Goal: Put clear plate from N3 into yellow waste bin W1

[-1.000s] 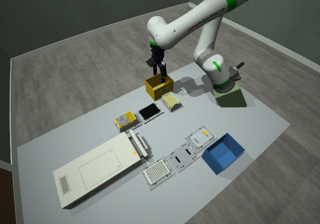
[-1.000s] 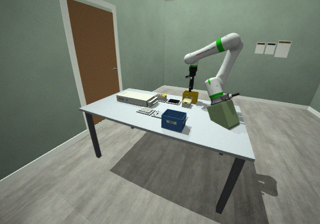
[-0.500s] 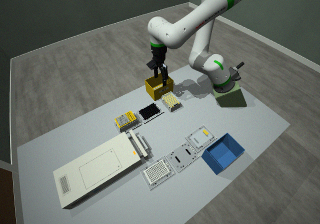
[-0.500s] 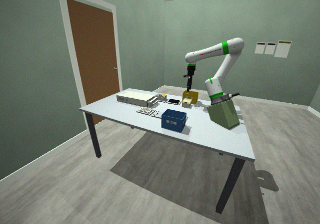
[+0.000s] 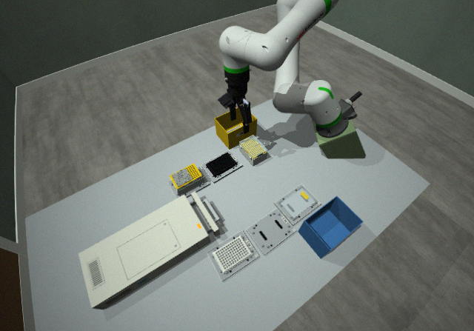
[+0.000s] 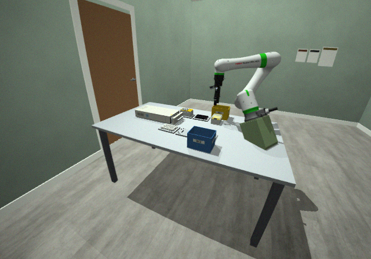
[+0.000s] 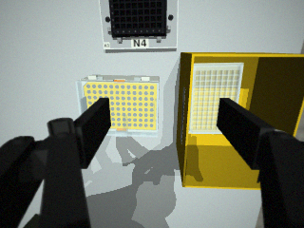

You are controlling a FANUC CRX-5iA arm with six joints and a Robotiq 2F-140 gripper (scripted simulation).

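Observation:
The yellow waste bin W1 (image 5: pixel 232 126) stands upright at the back of the bench; it also shows in the wrist view (image 7: pixel 237 119) and in the exterior view (image 6: pixel 221 110). The clear plate (image 7: pixel 216 97) lies flat on the bin's floor. My gripper (image 5: pixel 240 122) hangs above the bin's near wall, pointing straight down. In the wrist view the gripper (image 7: pixel 163 111) is open and empty, with one finger over the bin and the other over the cooler (image 7: pixel 121 105). The cooler (image 5: pixel 253 149) sits right beside the bin.
A black plate sits in nest N4 (image 7: pixel 138 16). A yellow tube rack (image 5: pixel 186 176), a large beige instrument (image 5: pixel 145 243), a white plate on its nest (image 5: pixel 232 252), two bare nests (image 5: pixel 272 231) and a blue bin (image 5: pixel 329 226) lie nearer the front.

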